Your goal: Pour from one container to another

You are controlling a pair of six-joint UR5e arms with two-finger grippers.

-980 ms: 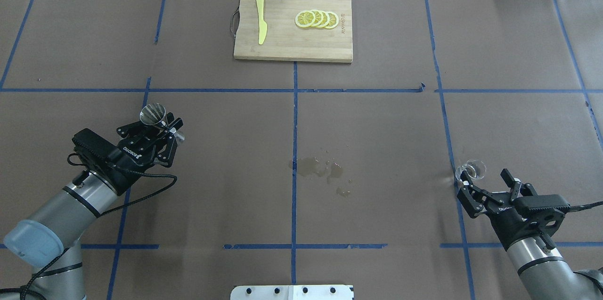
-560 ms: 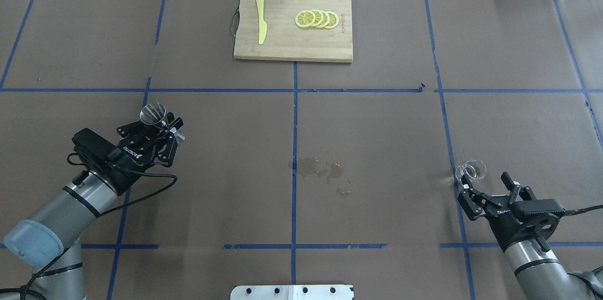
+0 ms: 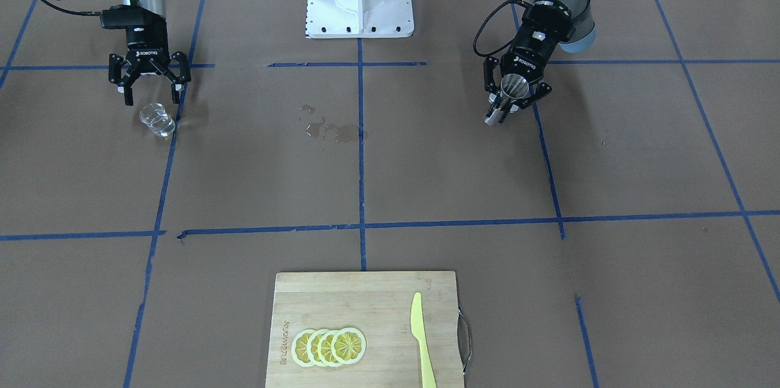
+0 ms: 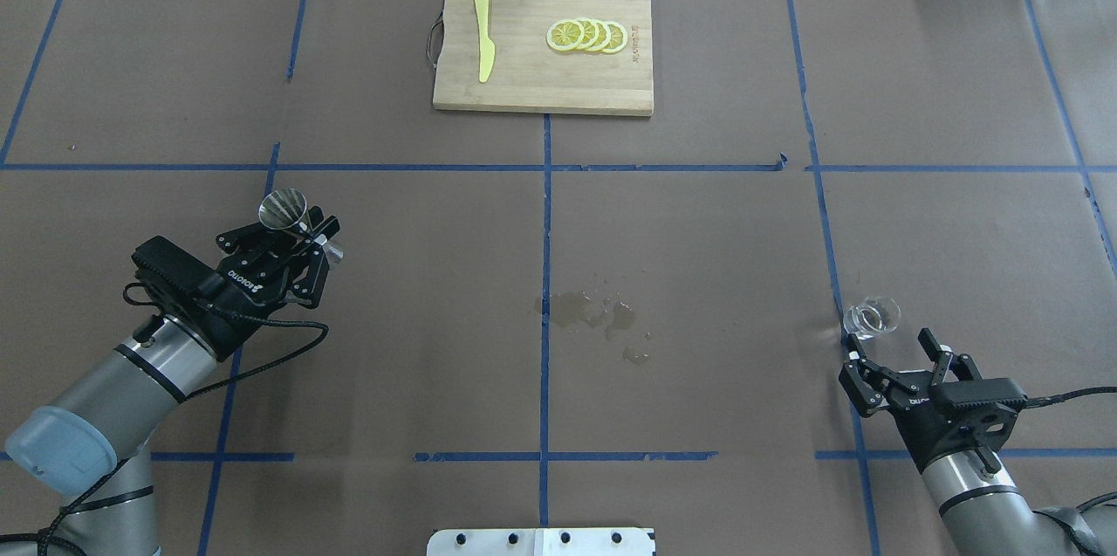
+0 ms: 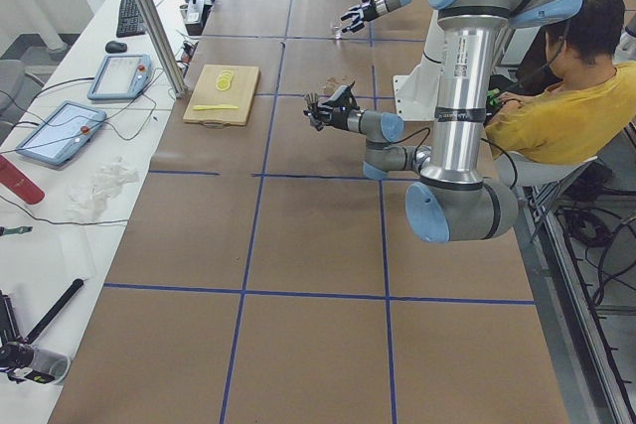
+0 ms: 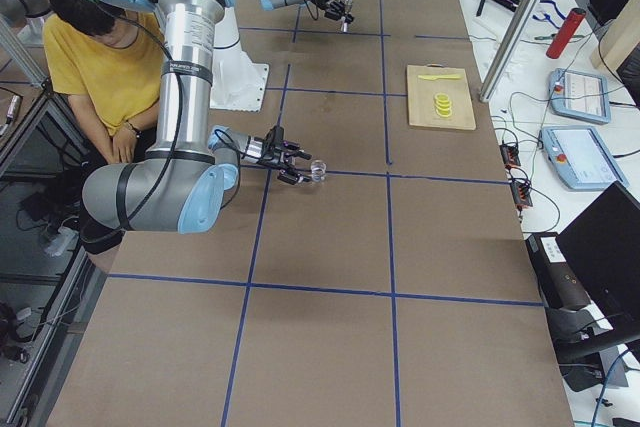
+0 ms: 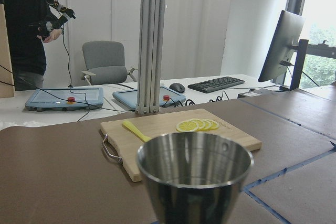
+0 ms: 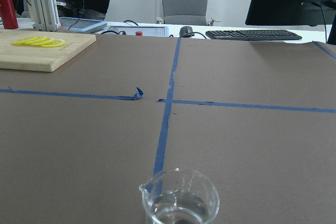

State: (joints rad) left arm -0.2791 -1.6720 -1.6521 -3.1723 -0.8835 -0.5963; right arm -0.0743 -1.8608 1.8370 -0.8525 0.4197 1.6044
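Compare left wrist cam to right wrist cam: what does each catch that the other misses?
Only left wrist: the steel jigger close up, mouth upward and looking empty, and the yellow knife. Only right wrist: the glass cup, upright at a blue tape line, seemingly with a little clear liquid in it. Both: the cutting board with lemon slices, a grey chair and a keyboard beyond the table.
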